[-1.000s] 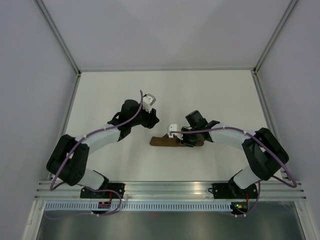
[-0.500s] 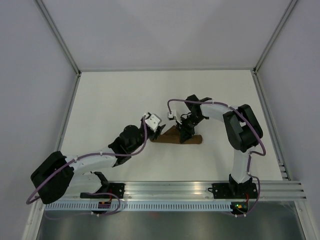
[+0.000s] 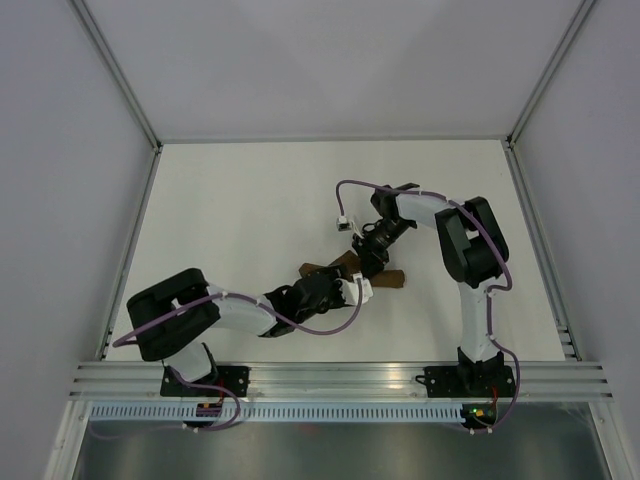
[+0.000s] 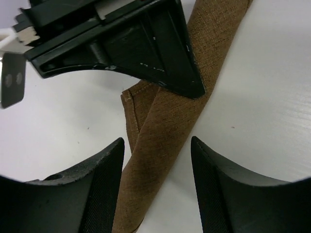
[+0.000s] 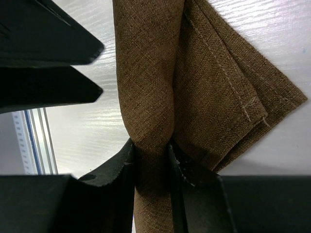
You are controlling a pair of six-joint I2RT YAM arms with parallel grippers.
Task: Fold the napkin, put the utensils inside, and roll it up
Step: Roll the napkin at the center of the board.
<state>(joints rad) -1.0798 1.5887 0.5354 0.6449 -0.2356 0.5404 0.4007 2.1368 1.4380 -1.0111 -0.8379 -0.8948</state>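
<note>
The napkin is a dark-brown cloth rolled into a narrow tube on the white table, with a folded corner flap sticking out beside it. My right gripper is shut on the roll, its two pads pinching the cloth from both sides. My left gripper is open and straddles the roll's near end, one finger close beside the cloth and the other finger apart from it. In the top view the left gripper and right gripper meet over the roll. The utensils are hidden.
White table with grey walls on three sides and a metal rail along the near edge. The right gripper's black body hangs just beyond my left fingers; the left fingers show close by in the right wrist view.
The left arm moved a little to the right and toward the near side, and its open jaws now straddle the roll. The right gripper turned in place on the roll, still gripping it.
</note>
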